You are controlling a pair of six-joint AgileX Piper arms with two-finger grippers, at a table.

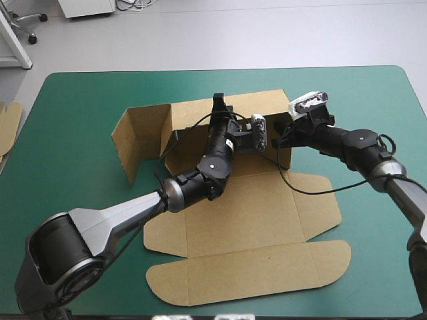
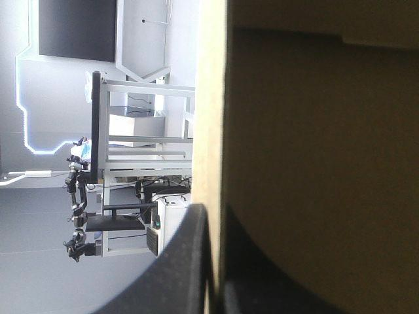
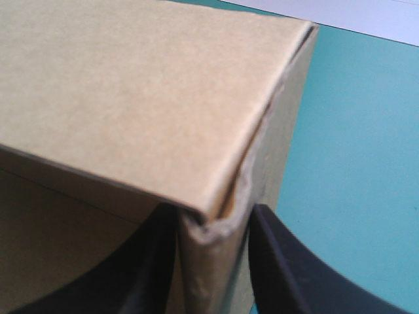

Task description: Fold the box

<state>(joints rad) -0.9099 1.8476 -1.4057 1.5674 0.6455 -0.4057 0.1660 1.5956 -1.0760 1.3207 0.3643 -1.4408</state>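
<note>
Above mid-frame, left jaws pinch the box (image 1: 247,220) by a raised wall, likely steadying it, while right jaws are still closing around its corner.

Soft, even light covers the table (image 1: 80,107); the box (image 1: 253,220) throws only faint shadows. In the left wrist view its board looks dim, perhaps backlit.

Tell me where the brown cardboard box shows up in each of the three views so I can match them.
High view: brown cardboard box at the picture's centre, far walls raised, near flaps flat.
Left wrist view: its upright wall, seen edge-on, clamped in the left gripper.
Right wrist view: a folded wall corner, between the right gripper's closing fingers.
Shared landmark: the raised far wall, which only the left gripper holds so far.
</note>
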